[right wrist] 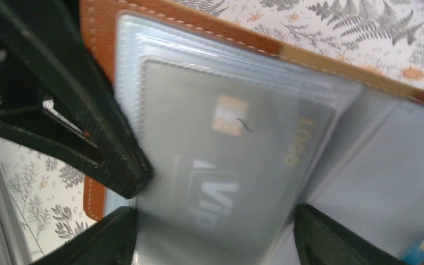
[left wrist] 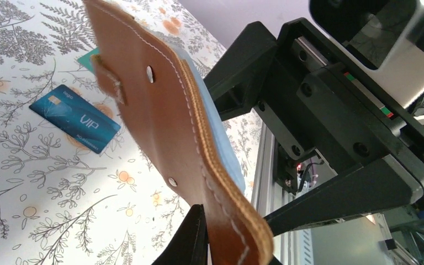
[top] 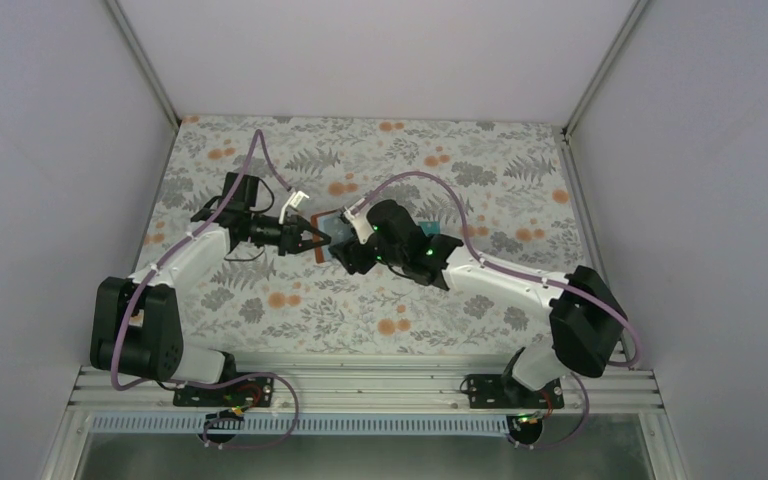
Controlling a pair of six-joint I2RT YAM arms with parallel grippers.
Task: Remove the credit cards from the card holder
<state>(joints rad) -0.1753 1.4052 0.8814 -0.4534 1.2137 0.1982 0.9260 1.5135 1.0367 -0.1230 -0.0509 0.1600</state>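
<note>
**Right gripper (right wrist: 221, 245) at the black card (right wrist: 226, 160); two cards out**

Your right gripper's fingers stand wide apart, one on each side of the black card's near edge. You cannot tell from these views whether they touch it. That card sits inside a clear sleeve (right wrist: 243, 61) of the holder (right wrist: 102, 33).

Just beyond, your left gripper (top: 303, 236) is clamped on the holder's leather edge. It holds the holder open and tilted, up off the table (left wrist: 33, 210), over the middle.

Past the holder, the blue card (left wrist: 74, 117) lies flat on the table. A corner of the teal card (left wrist: 88, 59) shows behind the leather.

By my reckoning you are about halfway. Two cards are out and the black one is the next to pull. The pink card is nowhere in view, so it may sit in a pocket you cannot see.

Both arms reach inward and meet at the centre. The left forearm runs low toward the right. The right arm comes in from the right, its wrist bent down onto the open pockets.
</note>
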